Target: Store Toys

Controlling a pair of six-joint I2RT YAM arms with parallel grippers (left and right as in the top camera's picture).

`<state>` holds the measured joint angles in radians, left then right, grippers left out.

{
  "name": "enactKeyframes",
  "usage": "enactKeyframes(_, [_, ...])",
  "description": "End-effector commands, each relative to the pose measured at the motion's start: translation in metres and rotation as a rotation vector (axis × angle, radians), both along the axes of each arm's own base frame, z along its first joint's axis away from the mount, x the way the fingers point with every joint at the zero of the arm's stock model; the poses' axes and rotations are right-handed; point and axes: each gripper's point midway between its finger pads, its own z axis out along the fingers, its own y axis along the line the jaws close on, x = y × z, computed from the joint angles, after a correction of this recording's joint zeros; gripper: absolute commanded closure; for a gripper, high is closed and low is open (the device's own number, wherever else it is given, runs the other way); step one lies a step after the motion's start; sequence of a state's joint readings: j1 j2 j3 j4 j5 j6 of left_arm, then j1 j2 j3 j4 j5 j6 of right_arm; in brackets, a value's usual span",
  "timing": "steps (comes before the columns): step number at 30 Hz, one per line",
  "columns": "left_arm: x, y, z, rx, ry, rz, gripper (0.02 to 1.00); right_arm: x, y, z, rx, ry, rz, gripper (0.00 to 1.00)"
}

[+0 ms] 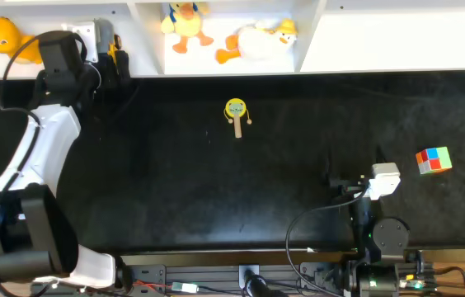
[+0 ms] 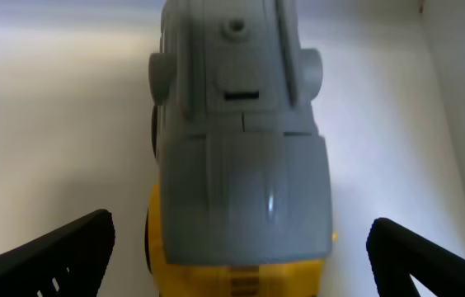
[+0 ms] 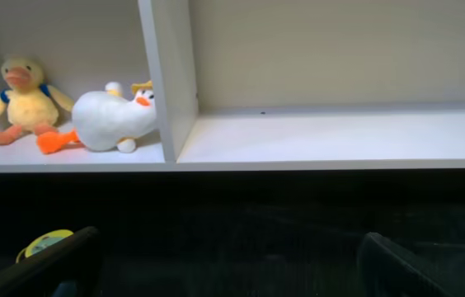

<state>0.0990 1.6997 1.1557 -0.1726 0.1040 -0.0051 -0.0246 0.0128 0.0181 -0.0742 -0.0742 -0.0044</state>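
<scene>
Left gripper (image 2: 241,224): fingers spread wide, one on each side of a grey and yellow toy vehicle (image 2: 241,140), with white shelf floor showing in the gaps, so nothing is clamped. The toy sits on the floor of a white shelf compartment (image 2: 51,124), grey end deeper in, yellow end nearest the fingers. What sort of vehicle it is I cannot tell at this close range.

Right wrist view: right gripper (image 3: 228,239) also spread and holding nothing, well above the black table (image 3: 298,214), facing the shelf. A yellow duck (image 3: 21,97) sits upright in the middle compartment; a white duck (image 3: 110,120) lies on its side beside it, close to the divider (image 3: 169,82). A yellow rattle (image 3: 44,243) lies on the table near one finger.

Top view: the left arm (image 1: 47,140) reaches up to the shelf's left compartment, where the toy vehicle is. An orange round toy (image 1: 2,35) sits in the same compartment, farther left. Both ducks are in the middle compartment. The rattle lies on the table below them, handle towards the arms. A multicoloured cube (image 1: 434,160) rests on the table at far right, beside the right arm (image 1: 377,210).
</scene>
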Motion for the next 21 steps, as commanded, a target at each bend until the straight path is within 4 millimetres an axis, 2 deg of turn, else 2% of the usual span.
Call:
enactKeyframes(1, [-0.005, 0.004, 0.027, 0.016, -0.052, 0.02, 0.02, 0.0, 0.0, -0.004, -0.003, 0.002, 0.001, 0.005])
enactKeyframes(11, [-0.051, 0.001, 0.015, 0.023, -0.025, 0.025, 0.02, 0.0, 0.0, -0.004, -0.003, 0.002, 0.001, 0.005])
enactKeyframes(21, [-0.111, 0.004, 0.022, 0.064, -0.078, 0.066, 0.02, 0.0, 0.0, -0.004, -0.003, 0.002, 0.001, 0.005])
